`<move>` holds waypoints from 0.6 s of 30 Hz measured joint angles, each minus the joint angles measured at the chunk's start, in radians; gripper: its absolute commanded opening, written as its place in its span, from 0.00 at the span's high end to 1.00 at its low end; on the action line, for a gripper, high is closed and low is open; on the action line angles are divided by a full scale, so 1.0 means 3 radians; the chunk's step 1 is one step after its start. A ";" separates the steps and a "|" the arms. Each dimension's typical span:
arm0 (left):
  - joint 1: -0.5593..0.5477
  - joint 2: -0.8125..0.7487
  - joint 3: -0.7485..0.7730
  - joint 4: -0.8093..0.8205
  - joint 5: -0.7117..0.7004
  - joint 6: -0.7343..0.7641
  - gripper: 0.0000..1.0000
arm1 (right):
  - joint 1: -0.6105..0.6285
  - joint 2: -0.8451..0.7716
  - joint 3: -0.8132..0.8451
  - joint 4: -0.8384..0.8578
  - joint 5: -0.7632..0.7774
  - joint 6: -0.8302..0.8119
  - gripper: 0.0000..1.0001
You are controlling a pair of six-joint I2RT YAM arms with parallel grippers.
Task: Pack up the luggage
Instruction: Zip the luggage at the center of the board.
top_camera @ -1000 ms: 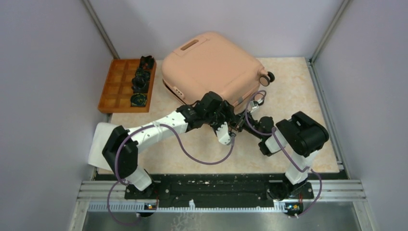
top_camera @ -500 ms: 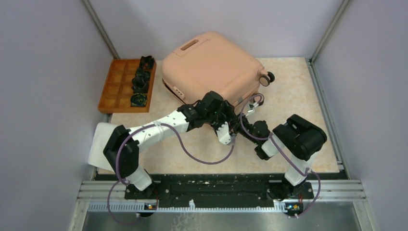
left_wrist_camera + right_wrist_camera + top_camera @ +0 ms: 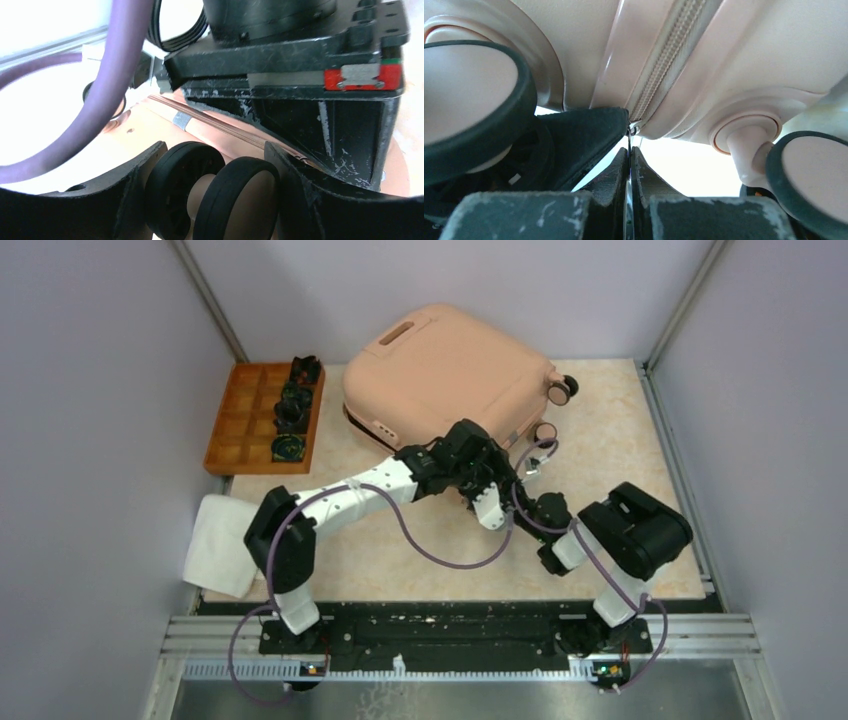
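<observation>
Luggage [image 3: 450, 370] has swung rightward; left claw [image 3: 212, 200] straddles a wheel [image 3: 235, 197], right claw [image 3: 629, 165] pinches the zipper pull [image 3: 629, 150].

surface: beige marbled table [image 3: 640, 455] | 12 o'clock: peach-pink luggage [image 3: 450, 370], closed, lying flat, wheels toward 2 o'clock | 10 o'clock: orange compartmented tray [image 3: 240, 420] with small black items in its right column | 8 o'clock: white cloth [image 3: 222, 545] overhanging the table's left edge

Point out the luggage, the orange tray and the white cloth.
luggage [image 3: 440, 365]: top external view, on its pink shell.
orange tray [image 3: 240, 415]: top external view, on an empty compartment.
white cloth [image 3: 220, 545]: top external view, mid-cloth at the table's left edge.
</observation>
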 measured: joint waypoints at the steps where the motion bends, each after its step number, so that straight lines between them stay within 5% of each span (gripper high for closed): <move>1: -0.0022 0.0076 0.0088 0.0019 -0.0008 -0.0039 1.00 | -0.0067 -0.0053 -0.0064 0.0004 -0.0010 0.0017 1.00; 7: -0.0172 0.0718 0.0922 -0.0065 -0.0141 -0.0299 1.00 | -0.0552 -0.0509 -0.0393 -0.0130 0.0004 0.0041 1.00; 13: -0.0303 0.1633 0.2296 -0.0418 -0.0165 -0.0456 1.00 | -0.1141 -0.1050 -0.0627 -0.0498 0.0182 0.0024 1.00; 18: -0.0323 0.1806 0.2492 -0.0324 -0.0066 -0.0444 1.00 | -0.1306 -0.1167 -0.0647 -0.0647 0.0167 0.0032 1.00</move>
